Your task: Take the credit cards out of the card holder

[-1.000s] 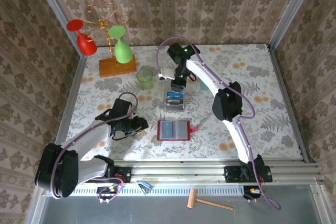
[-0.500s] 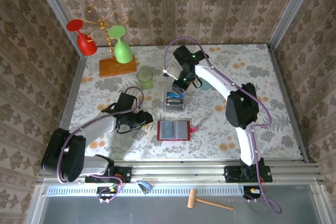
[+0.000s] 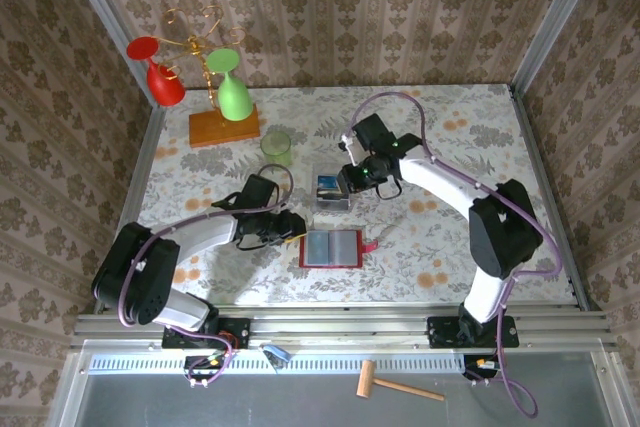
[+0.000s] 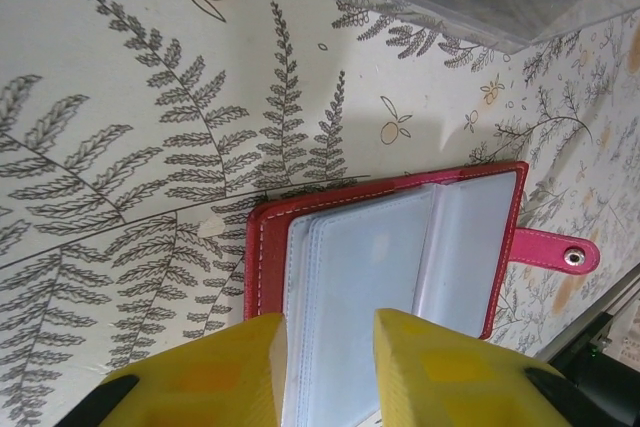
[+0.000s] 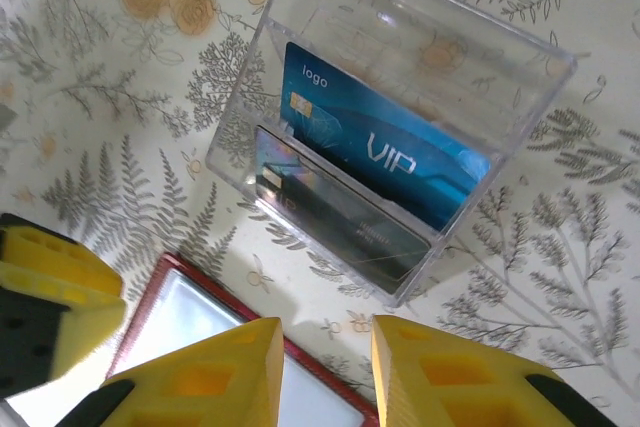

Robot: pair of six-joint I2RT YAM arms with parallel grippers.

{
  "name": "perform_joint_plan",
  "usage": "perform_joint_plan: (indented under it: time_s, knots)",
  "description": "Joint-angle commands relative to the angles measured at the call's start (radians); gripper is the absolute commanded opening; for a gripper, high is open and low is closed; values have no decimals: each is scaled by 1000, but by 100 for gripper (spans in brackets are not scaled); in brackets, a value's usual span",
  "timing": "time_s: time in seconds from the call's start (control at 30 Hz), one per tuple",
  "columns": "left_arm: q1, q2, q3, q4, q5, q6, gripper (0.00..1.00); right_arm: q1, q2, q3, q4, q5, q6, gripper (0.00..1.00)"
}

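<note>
My left hand (image 4: pixel 328 337) is the nearer one. Its fingers are parted and grip nothing, and it sits right over one leaf of the open card holder (image 4: pixel 400 247) on the worktop (image 4: pixel 120 97). The holder's long axis runs off to that hand's right, toward the strap tab (image 4: pixel 560 252). My right hand (image 5: pixel 325 342), likewise parted and empty, hangs just short of the clear box (image 5: pixel 450 57) holding two credit cards (image 5: pixel 390 162).
</note>
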Motion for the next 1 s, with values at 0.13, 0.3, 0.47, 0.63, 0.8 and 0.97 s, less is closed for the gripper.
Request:
perform_joint_plan:
  time_s: [0.13,0.3,0.47,0.63,0.8,0.97]
  knots:
    - [-19,8,3,28,8,-16,26,17,-101,-154,179,-91,328,27]
    - [-38,9,-21,50,6,-34,22,37,-101,-208,199,-156,446,24]
    - [-52,-6,-48,51,-5,-48,21,77,-89,-259,243,-201,500,24]
    - [-55,-41,-76,45,-17,-58,18,120,-73,-296,284,-208,539,24]
    - [-59,-53,-100,47,-19,-65,16,153,-54,-317,298,-204,558,24]
    - [-64,-53,-116,57,-20,-73,12,172,-32,-328,308,-211,573,24]
